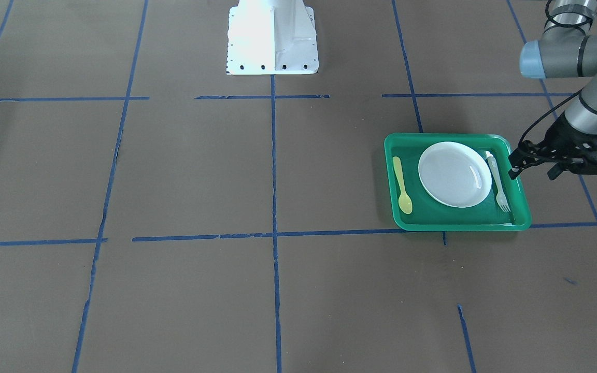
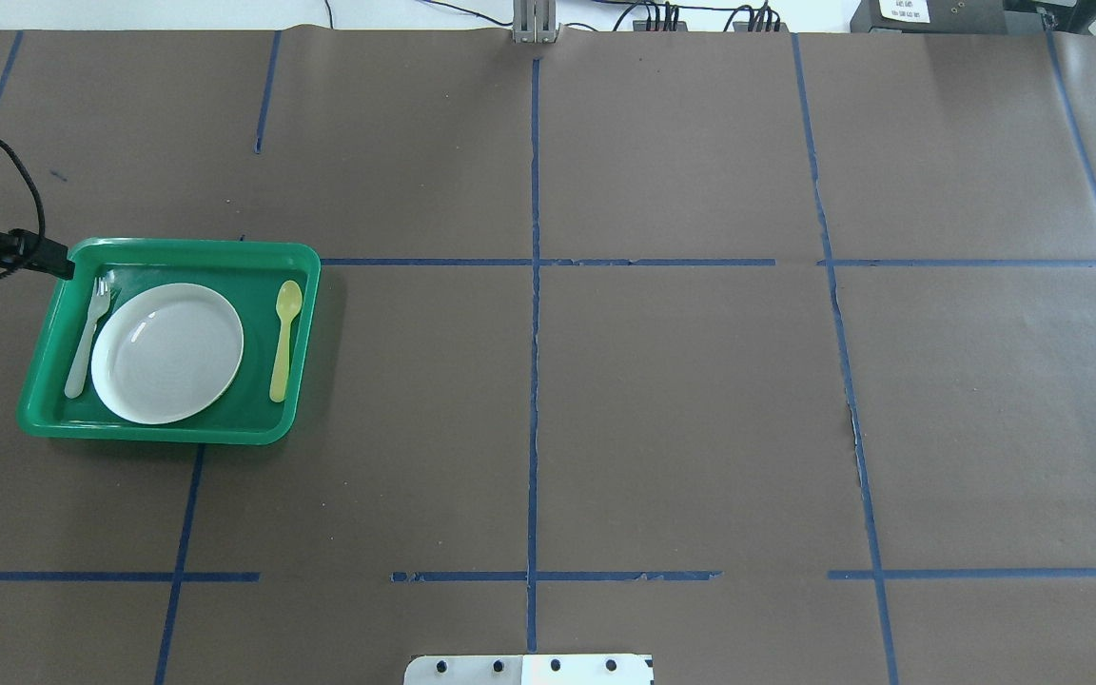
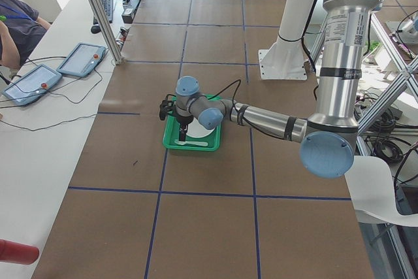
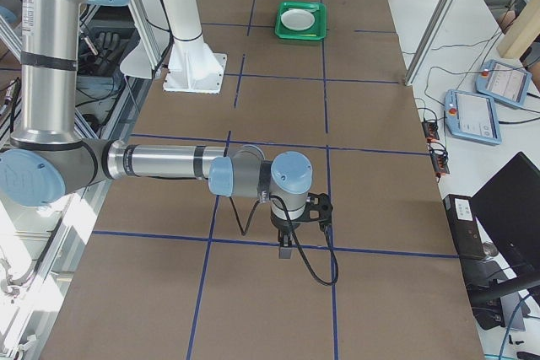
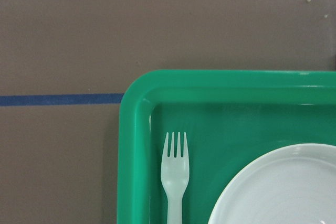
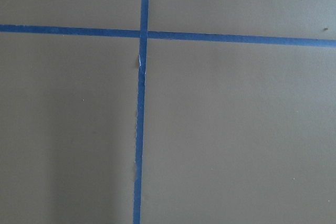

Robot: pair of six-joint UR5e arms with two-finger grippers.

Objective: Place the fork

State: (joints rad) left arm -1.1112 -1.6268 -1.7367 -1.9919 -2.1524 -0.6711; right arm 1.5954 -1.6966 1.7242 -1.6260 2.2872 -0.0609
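Note:
The pale whitish fork [image 2: 88,338] lies flat in the green tray [image 2: 177,433], along its left side beside the white plate [image 2: 167,352], with its tines toward the far edge. It also shows in the front view [image 1: 498,184] and the left wrist view [image 5: 175,174]. My left gripper [image 2: 61,265] hangs above the tray's far left corner, apart from the fork and holding nothing. Its jaws are open. My right gripper [image 4: 286,249] shows only in the right side view, far from the tray, so I cannot tell its state.
A yellow spoon [image 2: 283,340] lies in the tray on the plate's other side. Brown paper with blue tape lines [image 2: 534,381] covers the table. The robot's white base [image 1: 272,39] stands at the middle of the near edge.

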